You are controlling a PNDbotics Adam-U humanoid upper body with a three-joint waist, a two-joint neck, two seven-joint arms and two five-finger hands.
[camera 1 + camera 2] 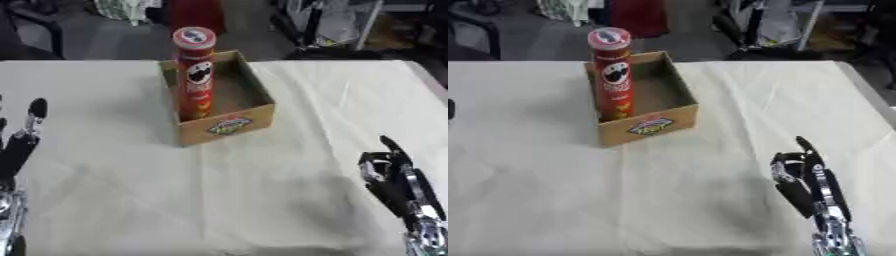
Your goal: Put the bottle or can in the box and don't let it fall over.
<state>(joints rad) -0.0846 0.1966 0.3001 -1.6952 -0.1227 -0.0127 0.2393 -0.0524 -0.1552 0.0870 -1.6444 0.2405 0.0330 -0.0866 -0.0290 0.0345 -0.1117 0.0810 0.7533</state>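
The left hand (22,137) is seen at the left edge, fingers straight and empty. A tall red cylindrical can (196,75), seemingly a crisp tube with a moustached face, stands upright inside the open cardboard box (229,125) on the cloth-covered bench (262,200). The box's printed label is unreadable. The right hand (807,182) rests lower right, relaxed, holding nothing.

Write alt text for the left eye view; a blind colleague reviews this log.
A tall red chip can stands upright inside an open cardboard box on a cloth-covered table. The robot's left hand and right hand rest apart near the lower corners, touching nothing.
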